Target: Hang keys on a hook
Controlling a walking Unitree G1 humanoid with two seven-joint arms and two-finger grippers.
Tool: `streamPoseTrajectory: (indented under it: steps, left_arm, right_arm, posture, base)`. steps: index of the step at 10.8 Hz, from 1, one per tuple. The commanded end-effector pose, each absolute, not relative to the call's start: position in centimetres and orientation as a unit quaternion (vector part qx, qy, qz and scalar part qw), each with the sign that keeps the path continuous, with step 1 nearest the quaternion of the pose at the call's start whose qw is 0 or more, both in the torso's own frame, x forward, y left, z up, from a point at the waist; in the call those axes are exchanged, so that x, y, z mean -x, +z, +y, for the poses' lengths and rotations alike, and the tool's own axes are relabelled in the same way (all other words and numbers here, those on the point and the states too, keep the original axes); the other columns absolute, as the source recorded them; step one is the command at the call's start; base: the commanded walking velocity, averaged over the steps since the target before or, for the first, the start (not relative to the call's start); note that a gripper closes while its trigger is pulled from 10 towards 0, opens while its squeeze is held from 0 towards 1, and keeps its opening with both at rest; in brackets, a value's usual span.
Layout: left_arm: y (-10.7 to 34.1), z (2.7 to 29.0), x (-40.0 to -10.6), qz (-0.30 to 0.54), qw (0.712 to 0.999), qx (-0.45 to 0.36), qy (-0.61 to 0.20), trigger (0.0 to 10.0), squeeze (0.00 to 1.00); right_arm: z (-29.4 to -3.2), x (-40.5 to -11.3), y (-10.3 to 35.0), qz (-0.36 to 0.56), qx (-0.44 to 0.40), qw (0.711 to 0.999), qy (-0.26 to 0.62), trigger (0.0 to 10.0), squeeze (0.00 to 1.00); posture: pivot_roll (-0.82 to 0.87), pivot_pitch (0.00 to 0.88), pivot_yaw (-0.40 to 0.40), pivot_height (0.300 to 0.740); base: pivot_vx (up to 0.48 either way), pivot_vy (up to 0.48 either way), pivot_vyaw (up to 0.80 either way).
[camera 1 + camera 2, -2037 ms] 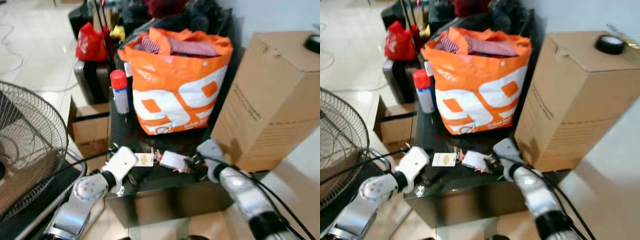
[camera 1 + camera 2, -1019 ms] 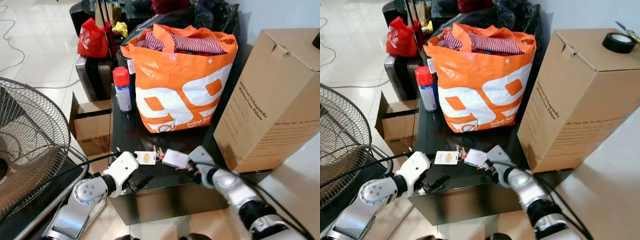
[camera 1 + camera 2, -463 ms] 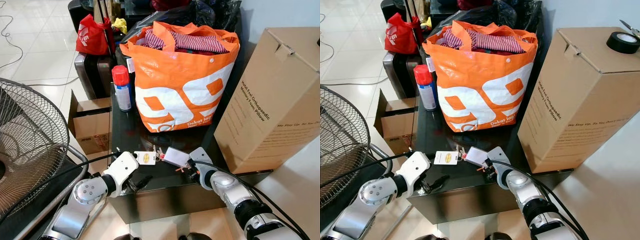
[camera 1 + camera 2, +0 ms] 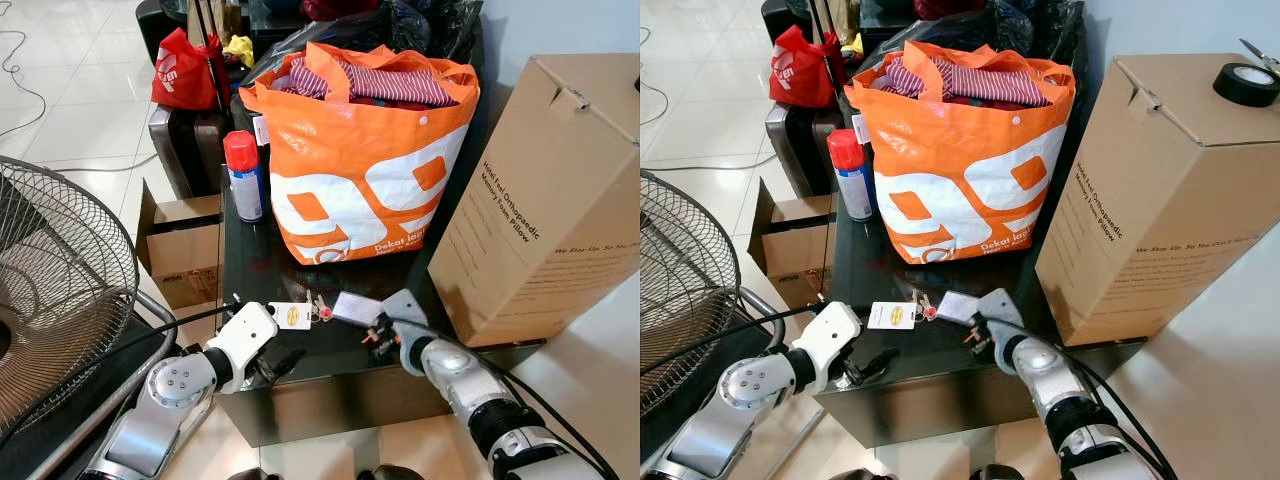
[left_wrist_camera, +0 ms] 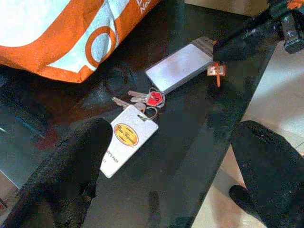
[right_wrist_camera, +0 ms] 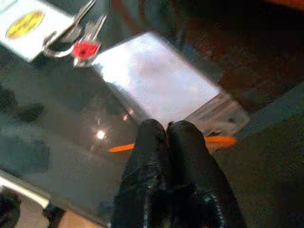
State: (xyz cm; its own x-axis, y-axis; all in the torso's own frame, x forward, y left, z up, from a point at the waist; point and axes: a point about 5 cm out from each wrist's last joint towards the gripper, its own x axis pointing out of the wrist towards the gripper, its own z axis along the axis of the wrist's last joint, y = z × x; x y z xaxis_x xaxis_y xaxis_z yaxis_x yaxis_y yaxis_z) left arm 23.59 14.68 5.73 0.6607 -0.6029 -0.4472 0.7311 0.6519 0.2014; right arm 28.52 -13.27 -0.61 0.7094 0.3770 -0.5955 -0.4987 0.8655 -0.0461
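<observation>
The keys [image 4: 318,308] lie flat on the black glass table [image 4: 250,270], with a red key head and a white tag [image 5: 127,138] that carries a yellow oval. Beside them lies a clear card holder [image 4: 356,308] with an orange strap [image 6: 216,141]. My right gripper [image 6: 166,130] is shut. Its tips rest at the card holder's edge, over the strap, and I cannot tell whether they pinch it. My left gripper [image 5: 175,156] is open at the table's front edge. It points at the keys from a short way off and holds nothing.
A full orange shopping bag [image 4: 360,170] and a red-capped spray can [image 4: 243,178] stand behind the keys. A tall cardboard box [image 4: 540,200] with a tape roll [image 4: 1248,84] stands on the right. A floor fan [image 4: 50,290] and small boxes are on the left.
The camera has steadied and drawn a little closer. My right gripper has come down onto the edge of the card holder, which has shifted slightly. The left arm has stayed put.
</observation>
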Motion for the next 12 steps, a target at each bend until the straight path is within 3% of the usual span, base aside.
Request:
streamPoseTrajectory:
  steps: [1, 5, 6, 7, 10, 12]
  left_arm:
    - [5.9, 14.8, -23.9, 0.170, 0.894, -0.189, -0.369, 10.0, 0.00]
    - [6.0, 14.6, -24.1, 0.165, 0.895, -0.190, -0.370, 10.0, 0.00]
    - [6.0, 14.5, -24.1, 0.165, 0.894, -0.191, -0.370, 10.0, 0.00]
    - [6.0, 14.5, -24.1, 0.166, 0.893, -0.192, -0.371, 10.0, 0.00]
    - [5.6, 14.9, -23.2, 0.179, 0.887, -0.198, -0.377, 10.0, 0.00]
    - [5.5, 15.2, -22.8, 0.185, 0.885, -0.202, -0.377, 10.0, 0.00]
  right_arm:
    - [-13.4, -29.3, 0.2, 0.277, 0.096, 0.928, 0.231, 0.0, 0.00]
    - [-14.4, -29.8, 1.7, 0.230, 0.082, 0.939, 0.244, 0.0, 0.00]
    - [-14.1, -29.2, 1.9, 0.206, 0.150, 0.921, 0.295, 10.0, 1.00]
    - [-13.8, -28.8, 1.7, 0.198, 0.209, 0.903, 0.319, 10.0, 1.00]
    - [-11.5, -27.8, 1.0, 0.185, 0.284, 0.872, 0.352, 10.0, 1.00]
    - [-10.7, -27.8, 0.8, 0.179, 0.304, 0.868, 0.349, 10.0, 1.00]
  posture:
    - [-0.13, 0.068, 0.005, 0.740]
    - [-0.14, 0.063, 0.009, 0.740]
    - [-0.14, 0.070, 0.009, 0.740]
    - [-0.14, 0.077, 0.009, 0.740]
    - [-0.14, 0.118, 0.003, 0.740]
    - [-0.13, 0.137, -0.002, 0.740]
  base:
    - [0.000, 0.000, 0.00]
    - [0.000, 0.000, 0.00]
    - [0.000, 0.000, 0.00]
    - [0.000, 0.000, 0.00]
    - [0.000, 0.000, 0.00]
    - [0.000, 0.000, 0.00]
